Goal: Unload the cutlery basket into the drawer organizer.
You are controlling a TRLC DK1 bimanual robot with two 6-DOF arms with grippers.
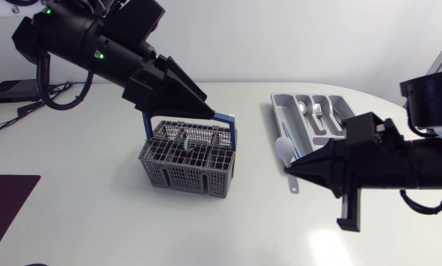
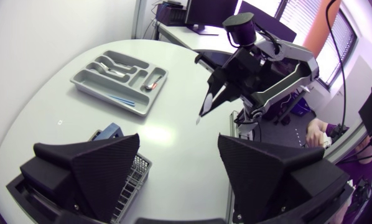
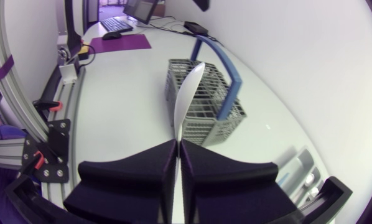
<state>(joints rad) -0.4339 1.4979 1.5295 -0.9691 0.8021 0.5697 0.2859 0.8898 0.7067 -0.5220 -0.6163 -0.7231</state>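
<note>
White desk [image 1: 80, 222], curved at its far edge. The cutlery basket [image 1: 177, 174], grey mesh with a blue handle, stands upright near the centre with a few dark pieces inside. The drawer organizer [image 1: 278, 109], grey, lies well apart on the right arm's side, with cutlery in several compartments. A white spoon [image 1: 283, 148] is held off the desk between the two, near the organizer's corner. The right pincer [image 3: 177, 149] is clamped on its handle. The left pincer [image 2: 180, 171] hangs over the basket, fingers spread wide, holding nothing.
</note>
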